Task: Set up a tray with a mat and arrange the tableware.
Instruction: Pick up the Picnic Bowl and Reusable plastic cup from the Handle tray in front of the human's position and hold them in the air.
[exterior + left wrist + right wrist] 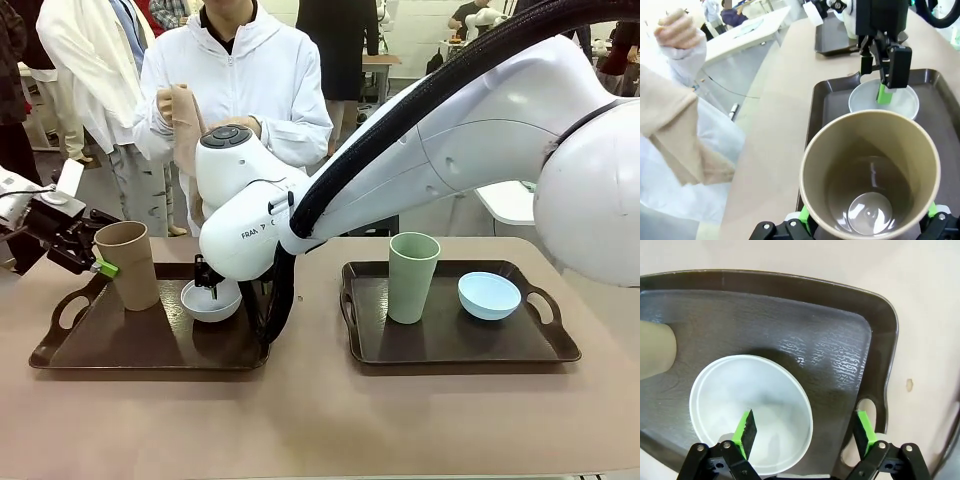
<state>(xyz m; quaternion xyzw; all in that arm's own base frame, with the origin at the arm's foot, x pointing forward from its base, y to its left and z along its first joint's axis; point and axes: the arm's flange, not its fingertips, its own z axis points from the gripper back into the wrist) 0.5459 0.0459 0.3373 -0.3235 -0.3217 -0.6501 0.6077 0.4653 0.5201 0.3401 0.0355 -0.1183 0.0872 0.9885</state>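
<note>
A tan cup (125, 265) and a white bowl (211, 302) stand on the left dark tray (130, 345). My left gripper (103, 266) is open, its fingers on either side of the tan cup (870, 190). My right arm reaches across to the left tray. There my right gripper (807, 432) stands open astride the rim of the white bowl (740, 395), one finger inside and one outside. The right tray (450, 345) carries a pale green cup (412, 277) and a light blue bowl (489, 295). At the far side a person holds a folded tan mat (185, 125) in both hands.
My right arm's white links (420, 150) span the middle of the table above the gap between the trays. The tan tabletop (320, 420) in front of both trays is bare. Other people stand behind the person.
</note>
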